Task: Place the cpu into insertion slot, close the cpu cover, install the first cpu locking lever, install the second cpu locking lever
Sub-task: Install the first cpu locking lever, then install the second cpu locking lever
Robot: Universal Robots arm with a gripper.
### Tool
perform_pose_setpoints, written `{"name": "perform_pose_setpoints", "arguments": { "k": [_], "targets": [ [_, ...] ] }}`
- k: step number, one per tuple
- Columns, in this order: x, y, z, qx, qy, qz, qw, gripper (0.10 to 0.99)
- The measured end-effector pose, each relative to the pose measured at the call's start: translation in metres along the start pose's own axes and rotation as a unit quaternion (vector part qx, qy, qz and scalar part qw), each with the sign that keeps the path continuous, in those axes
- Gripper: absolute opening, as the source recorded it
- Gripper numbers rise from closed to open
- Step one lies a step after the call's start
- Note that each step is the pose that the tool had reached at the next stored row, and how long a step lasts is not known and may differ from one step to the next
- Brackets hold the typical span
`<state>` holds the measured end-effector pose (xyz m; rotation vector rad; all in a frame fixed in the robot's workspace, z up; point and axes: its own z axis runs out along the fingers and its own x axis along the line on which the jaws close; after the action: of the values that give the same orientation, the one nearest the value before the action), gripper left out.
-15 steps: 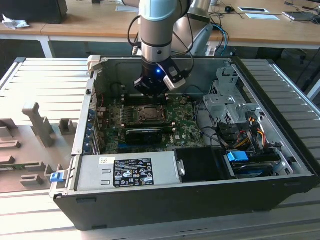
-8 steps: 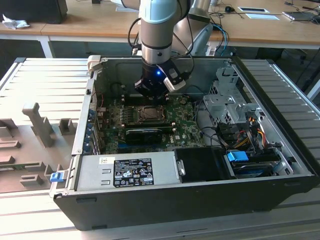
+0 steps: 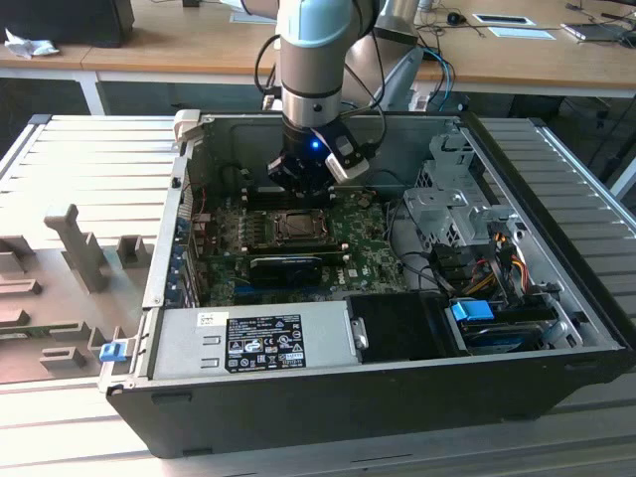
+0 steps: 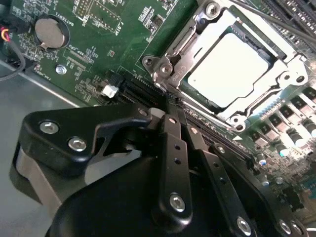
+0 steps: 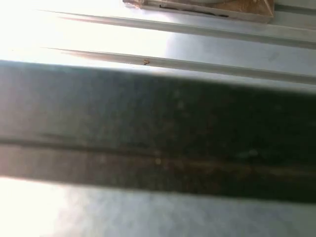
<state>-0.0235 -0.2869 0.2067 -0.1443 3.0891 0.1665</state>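
The cpu [image 4: 229,66] lies flat in the insertion slot [image 3: 296,227] on the green motherboard, its pale metal face showing. The silver cpu cover [image 4: 195,37] is down around it, framing the chip through its cutout. A thin locking lever [image 4: 269,17] runs along one side of the socket; whether it is latched I cannot tell. My gripper [image 4: 169,109] hovers just beside a corner of the socket, its black fingers [image 4: 172,148] pressed together and holding nothing. In the exterior view my gripper [image 3: 301,184] hangs over the board just behind the socket.
A grey power-supply box [image 3: 253,343] fills the front of the open case, and a long black card [image 3: 286,266] lies in front of the socket. A drive cage [image 3: 452,214] and cables stand at the exterior view's right. A coin battery [image 4: 49,33] sits on the board.
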Motion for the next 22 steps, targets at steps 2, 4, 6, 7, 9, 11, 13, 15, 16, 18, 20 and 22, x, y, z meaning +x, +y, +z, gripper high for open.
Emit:
{"name": "perform_pose_setpoints", "arguments": {
  "k": [2, 4, 6, 7, 9, 11, 13, 15, 16, 18, 20, 22],
  "targets": [
    [-0.0005, 0.0011, -0.0105, 0.0007, 0.0002, 0.000, 1.0000, 0.106],
    [-0.0005, -0.0004, -0.0115, 0.0009, 0.0001, 0.000, 1.0000, 0.106],
    [0.0000, -0.0043, -0.0119, 0.0009, 0.0001, 0.000, 1.0000, 0.106],
    [0.0000, -0.0048, -0.0119, 0.0009, 0.0001, 0.000, 1.0000, 0.106],
    [0.0001, -0.0061, -0.0121, 0.0009, 0.0001, 0.000, 1.0000, 0.106],
    [0.0002, -0.0069, -0.0121, 0.0008, 0.0001, 0.000, 1.0000, 0.106],
    [0.0003, -0.0078, -0.0122, 0.0009, 0.0001, 0.000, 1.0000, 0.106],
    [0.0005, -0.0102, -0.0126, 0.0009, 0.0001, 0.000, 1.0000, 0.106],
    [0.0005, -0.0107, -0.0138, 0.0010, 0.0002, 0.000, 1.0000, 0.106],
    [0.0004, -0.0106, -0.0171, 0.0009, 0.0001, 0.000, 1.0000, 0.106],
    [0.0000, -0.0100, -0.0229, 0.0009, 0.0001, 0.000, 1.0000, 0.106],
    [-0.0005, -0.0089, -0.0328, 0.0009, 0.0001, 0.000, 1.0000, 0.106]
  ]
}}
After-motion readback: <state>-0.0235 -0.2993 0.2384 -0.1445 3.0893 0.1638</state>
